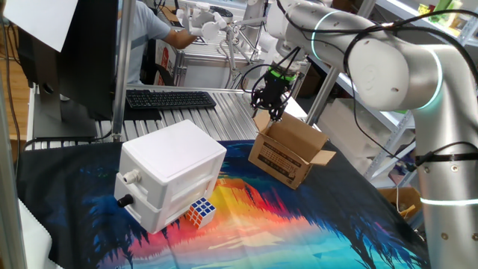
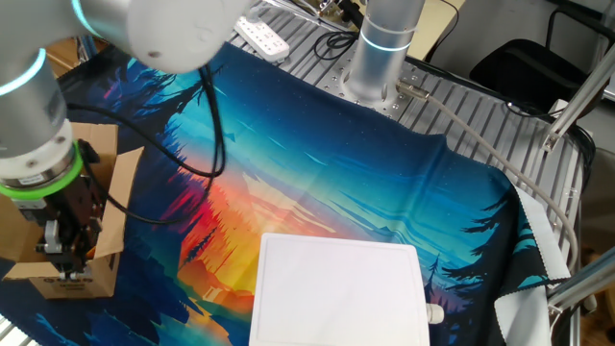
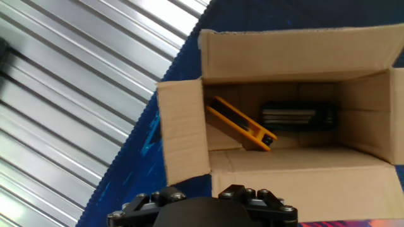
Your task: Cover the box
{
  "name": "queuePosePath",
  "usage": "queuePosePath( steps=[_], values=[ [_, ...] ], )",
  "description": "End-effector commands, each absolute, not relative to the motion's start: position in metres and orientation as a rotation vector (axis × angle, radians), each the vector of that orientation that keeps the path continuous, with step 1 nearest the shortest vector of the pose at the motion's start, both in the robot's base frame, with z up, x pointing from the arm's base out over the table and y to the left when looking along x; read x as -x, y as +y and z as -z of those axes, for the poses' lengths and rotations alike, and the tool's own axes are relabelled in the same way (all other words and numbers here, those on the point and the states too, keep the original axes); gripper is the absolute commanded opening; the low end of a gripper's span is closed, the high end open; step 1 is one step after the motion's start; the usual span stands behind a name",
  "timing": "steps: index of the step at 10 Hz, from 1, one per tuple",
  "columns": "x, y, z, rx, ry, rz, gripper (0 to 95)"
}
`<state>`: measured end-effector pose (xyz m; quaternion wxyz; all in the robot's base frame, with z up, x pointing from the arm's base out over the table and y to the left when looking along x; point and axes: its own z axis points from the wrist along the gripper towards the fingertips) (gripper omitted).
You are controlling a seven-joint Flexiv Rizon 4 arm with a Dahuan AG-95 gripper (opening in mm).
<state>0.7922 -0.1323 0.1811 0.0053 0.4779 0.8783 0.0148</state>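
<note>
On the table (image 1: 67,161), which is draped with a printed cloth (image 1: 299,224), a white plastic box (image 1: 170,173) is seen at the left in one fixed view, with a Rubik's cube (image 1: 200,211) touching its lower front edge. A keyboard (image 1: 170,99) is set behind it on the ribbed metal surface. To the right of these, well apart from the white plastic box, the box (image 1: 287,152) is placed near the cloth's far edge with its flaps open. The gripper (image 1: 270,110) is held just above the box's far-left flap; its fingers are partly spread.

In the other fixed view the box (image 2: 101,207) is found at the left edge of the frame, partly hidden by the gripper (image 2: 60,252) and its cables, while open cloth is left between it and the arm's base (image 2: 380,53).

Only in the hand view is the inside of the box (image 3: 297,75) shown: a yellow object (image 3: 243,123) lying slantwise and a dark object (image 3: 297,118) beside it.
</note>
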Motion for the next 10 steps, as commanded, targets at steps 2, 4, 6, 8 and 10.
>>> queuePosePath(
  steps=[2, 4, 6, 8, 10],
  values=[
    [-0.7893, -0.1305, -0.1789, -1.496, 2.723, -0.064, 57.0],
    [-0.7894, -0.1297, -0.1774, -1.506, 2.710, -0.071, 57.0],
    [-0.7897, -0.1283, -0.1738, -1.512, 2.703, -0.075, 57.0],
    [-0.7897, -0.1280, -0.1728, -1.515, 2.699, -0.077, 57.0],
    [-0.7895, -0.1294, -0.1745, -1.517, 2.701, -0.088, 57.0]
  ],
)
